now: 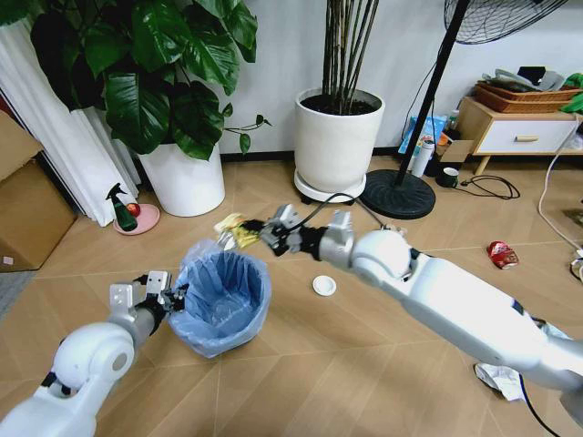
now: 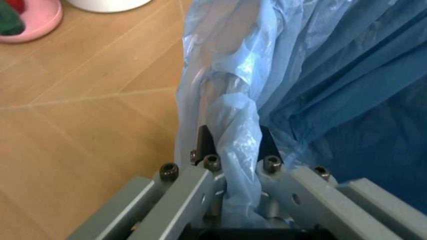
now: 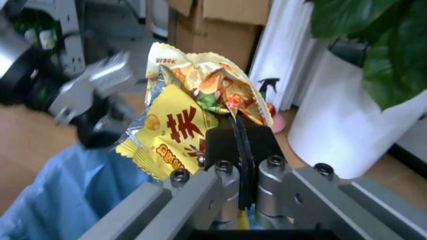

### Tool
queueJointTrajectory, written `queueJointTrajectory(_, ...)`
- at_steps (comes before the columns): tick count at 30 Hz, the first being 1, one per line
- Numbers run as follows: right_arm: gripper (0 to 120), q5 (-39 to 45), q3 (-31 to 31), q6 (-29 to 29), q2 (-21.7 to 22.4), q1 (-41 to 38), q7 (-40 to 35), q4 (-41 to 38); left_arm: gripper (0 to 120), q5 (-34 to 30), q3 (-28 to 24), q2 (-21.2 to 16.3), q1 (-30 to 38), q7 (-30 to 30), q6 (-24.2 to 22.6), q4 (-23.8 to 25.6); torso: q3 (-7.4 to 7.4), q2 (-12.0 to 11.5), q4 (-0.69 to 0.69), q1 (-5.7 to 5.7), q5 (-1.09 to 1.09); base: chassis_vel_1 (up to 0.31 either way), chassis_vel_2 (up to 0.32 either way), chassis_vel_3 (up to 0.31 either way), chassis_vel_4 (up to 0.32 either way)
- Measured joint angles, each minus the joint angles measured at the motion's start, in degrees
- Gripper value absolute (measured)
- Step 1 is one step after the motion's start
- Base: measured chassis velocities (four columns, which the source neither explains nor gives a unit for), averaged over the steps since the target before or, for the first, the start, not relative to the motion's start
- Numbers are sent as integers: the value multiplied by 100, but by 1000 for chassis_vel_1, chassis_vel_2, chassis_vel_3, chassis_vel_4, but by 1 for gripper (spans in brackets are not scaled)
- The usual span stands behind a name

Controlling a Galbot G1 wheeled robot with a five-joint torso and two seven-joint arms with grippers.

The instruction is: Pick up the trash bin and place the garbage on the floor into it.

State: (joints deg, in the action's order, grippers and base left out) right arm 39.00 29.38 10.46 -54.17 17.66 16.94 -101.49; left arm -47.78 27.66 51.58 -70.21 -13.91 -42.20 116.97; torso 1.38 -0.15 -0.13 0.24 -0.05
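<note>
The right gripper (image 3: pixel 239 145) has its jaws pressed together on the edge of a crumpled yellow wrapper (image 3: pixel 180 125), which stands up from the jaws with its red print facing the wrist camera. In the head view that right gripper (image 1: pixel 271 235) holds the yellow wrapper (image 1: pixel 239 234) just beyond the far rim of the trash bin (image 1: pixel 221 296), above the floor (image 1: pixel 301 364). The left gripper (image 2: pixel 233 150) clamps its jaws on the bin's near-left rim, with the light-blue bag (image 2: pixel 300 75) bunched between them; the left gripper (image 1: pixel 168 296) sits at the bin's left side in the head view.

The bin stands upright, its mouth open upward and tipped slightly toward the robot. Beside the bin on its right lies a white round lid (image 1: pixel 324 285). Farther right of the bin are a crushed red can (image 1: pixel 502 254) and, near the right arm's elbow, a crumpled white paper wad (image 1: pixel 499 378). Behind the bin stand two white plant pots (image 1: pixel 185 177), a pink dish with a green spray bottle (image 1: pixel 121 209), and a fan's black base (image 1: pixel 398 193). A wooden cabinet (image 1: pixel 515 132) sits far right of the bin.
</note>
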Motion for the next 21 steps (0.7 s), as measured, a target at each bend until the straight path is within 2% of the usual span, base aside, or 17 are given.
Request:
queueJointTrajectory(3,0,-220,260,-9,-104,-134,28,210,0,-253,-295,-60,458,-160,-4,-195,0,0,-1,0,-1,0,0,0,0)
queueJointTrajectory(8,1,-322,355,39,-102,-209,19,237,0,-329,-436,-74,672,-220,-4,-306,0,0,-1,0,-1,0,0,0,0)
queueJointTrajectory(12,20,-439,380,68,-111,-224,12,317,0,-339,-487,-80,729,-225,-4,-332,-1,0,0,0,0,0,0,0,0)
queueJointTrajectory(13,20,-439,380,68,-111,-224,12,317,0,-339,-487,-80,729,-225,-4,-332,-1,0,0,0,0,0,0,0,0)
queueJointTrajectory(15,26,-465,386,68,-132,-222,3,363,0,-339,-496,-71,737,-230,-5,-332,-1,0,0,0,0,0,0,0,0)
queueJointTrajectory(17,37,-492,378,67,-171,-215,-7,436,0,-335,-504,-43,745,-242,-4,-333,-1,0,0,0,0,0,0,0,0)
queueJointTrajectory(18,37,-492,378,67,-171,-215,-7,436,0,-335,-504,-43,745,-242,-4,-333,-1,0,0,0,0,0,0,0,0)
queueJointTrajectory(21,52,-501,373,59,-199,-215,-30,515,0,-328,-523,-12,764,-250,-4,-332,-1,0,0,0,0,0,0,0,0)
